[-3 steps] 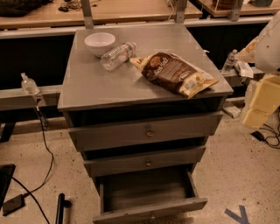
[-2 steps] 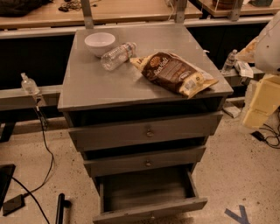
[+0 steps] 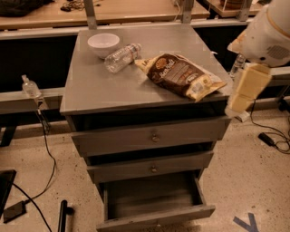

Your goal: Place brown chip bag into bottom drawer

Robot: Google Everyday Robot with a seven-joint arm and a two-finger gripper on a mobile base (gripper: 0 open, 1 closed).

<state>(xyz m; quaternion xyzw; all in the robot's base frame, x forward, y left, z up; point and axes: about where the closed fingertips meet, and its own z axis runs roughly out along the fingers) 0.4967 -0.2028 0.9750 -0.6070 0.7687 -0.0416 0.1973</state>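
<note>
Brown chip bag (image 3: 183,76) lies flat on cabinet tabletop (image 3: 99,93), front-right part, not gripped. Bottom drawer (image 3: 154,206) of cabinet is pulled out, so ready to receive bag. Gripper (image 3: 239,106) hangs off cabinet's right side, likely staged for pick; open or closed, cannot tell. Bottle (image 3: 121,56) and bowl (image 3: 103,44) sit at cabinet's rear-left.

We see a speckled pale floor (image 3: 247,181) crossed by black cables (image 3: 267,138). Wooden benches (image 3: 136,9) run behind a grey cabinet (image 3: 99,86).
</note>
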